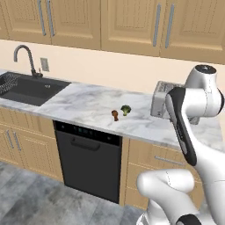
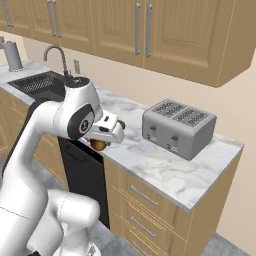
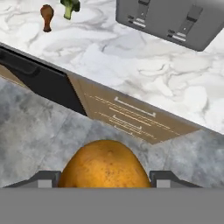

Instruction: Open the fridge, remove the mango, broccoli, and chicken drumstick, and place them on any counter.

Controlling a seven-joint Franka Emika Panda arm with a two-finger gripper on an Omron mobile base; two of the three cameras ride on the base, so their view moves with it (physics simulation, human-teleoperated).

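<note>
End effector (image 3: 105, 177) grasping the mango (image 3: 105, 164): hand view shows the orange-yellow fruit seated between the two finger tips, one at each side of it. In right base view the mango (image 2: 99, 145) shows as an orange patch just under the white hand, level with the front edge of the table (image 2: 165, 165) and above the black dishwasher (image 2: 80, 170).

Chicken drumstick (image 1: 115, 115) and broccoli (image 1: 126, 110) already lie on the table, just beside each other, near its front edge above the dishwasher. Toaster (image 2: 177, 126) stands well apart from them, further along the marbled top. Sink (image 1: 26, 89) and faucet (image 1: 26, 57) at the far end.

Step in hand, as judged: last of the three items, being carried to the table. Fruit is not yet over the stone; hand view looks down on floor and cabinet fronts.

Next move calls for: reach forward over bare marble between the drumstick and the toaster, lower until the mango touches, then release. Round fruit may roll, so set down low and away from the edge.
</note>
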